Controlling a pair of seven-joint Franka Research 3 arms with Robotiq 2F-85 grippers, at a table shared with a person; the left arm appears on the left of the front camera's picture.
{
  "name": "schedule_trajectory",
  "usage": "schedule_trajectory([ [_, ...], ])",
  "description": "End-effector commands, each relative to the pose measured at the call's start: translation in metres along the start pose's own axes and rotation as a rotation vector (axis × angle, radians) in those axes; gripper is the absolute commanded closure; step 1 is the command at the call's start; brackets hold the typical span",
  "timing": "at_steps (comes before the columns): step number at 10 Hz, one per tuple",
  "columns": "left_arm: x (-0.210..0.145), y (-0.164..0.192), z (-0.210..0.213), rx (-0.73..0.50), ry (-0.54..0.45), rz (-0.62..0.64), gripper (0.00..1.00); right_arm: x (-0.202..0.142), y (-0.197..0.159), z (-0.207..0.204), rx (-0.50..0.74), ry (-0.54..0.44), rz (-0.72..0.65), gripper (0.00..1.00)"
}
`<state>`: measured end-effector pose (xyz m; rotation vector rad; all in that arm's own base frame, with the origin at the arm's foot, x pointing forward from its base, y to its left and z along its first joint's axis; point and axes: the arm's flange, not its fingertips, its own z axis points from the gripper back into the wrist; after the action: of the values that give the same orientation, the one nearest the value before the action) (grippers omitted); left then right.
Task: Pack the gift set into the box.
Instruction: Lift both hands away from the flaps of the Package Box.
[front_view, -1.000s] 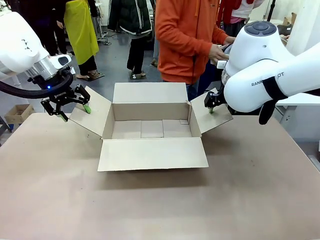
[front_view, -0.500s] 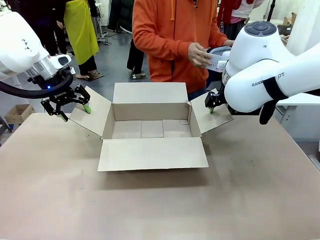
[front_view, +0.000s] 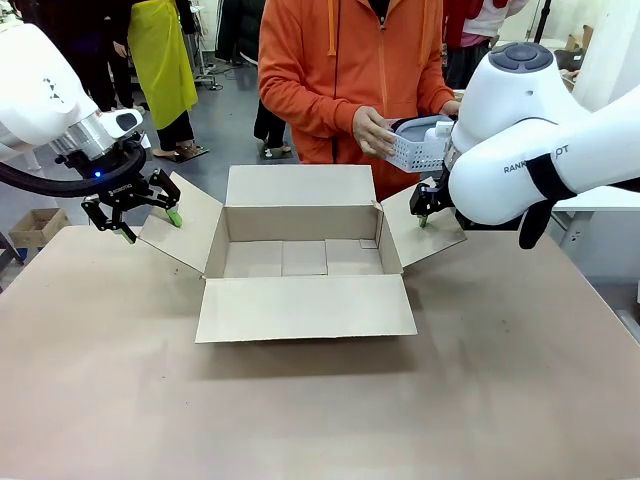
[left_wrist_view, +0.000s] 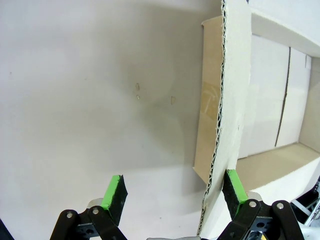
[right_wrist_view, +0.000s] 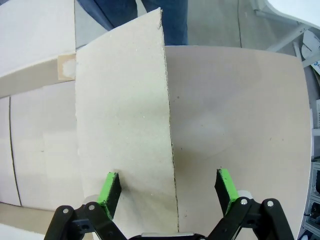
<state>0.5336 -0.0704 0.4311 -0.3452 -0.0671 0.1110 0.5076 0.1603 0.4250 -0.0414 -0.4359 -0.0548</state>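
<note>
Plain brown corrugated box (front_view: 300, 255) at centre, paler inside. White tray (front_view: 418, 152) at upper right, patterned with rows of small holes, grey-blue item (front_view: 428, 124) on top. Dull brown table (front_view: 300, 420). Orange hoodie (front_view: 340, 60) at top centre; yellow garment (front_view: 160, 50) at upper left. Black left gripper (left_wrist_view: 172, 192) and right gripper (right_wrist_view: 167, 187), bright green pads (left_wrist_view: 115, 192).

Box (front_view: 300, 222) top open, interior free; left end effector (left_wrist_view: 175, 192), right end effector (right_wrist_view: 167, 186) straddle side flaps (front_view: 180, 235).
</note>
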Motion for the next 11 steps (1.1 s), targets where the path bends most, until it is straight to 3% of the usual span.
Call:
schedule_trajectory([
  [1, -0.0012, -0.0019, 0.0022, 0.016, -0.008, 0.01, 0.0, 0.0003, 0.0024, -0.0001, -0.023, -0.008, -0.005, 0.0],
  [11, -0.0012, -0.0019, 0.0022, 0.016, -0.008, 0.01, 0.0, 0.0003, 0.0024, -0.0001, -0.023, -0.008, -0.005, 0.0],
])
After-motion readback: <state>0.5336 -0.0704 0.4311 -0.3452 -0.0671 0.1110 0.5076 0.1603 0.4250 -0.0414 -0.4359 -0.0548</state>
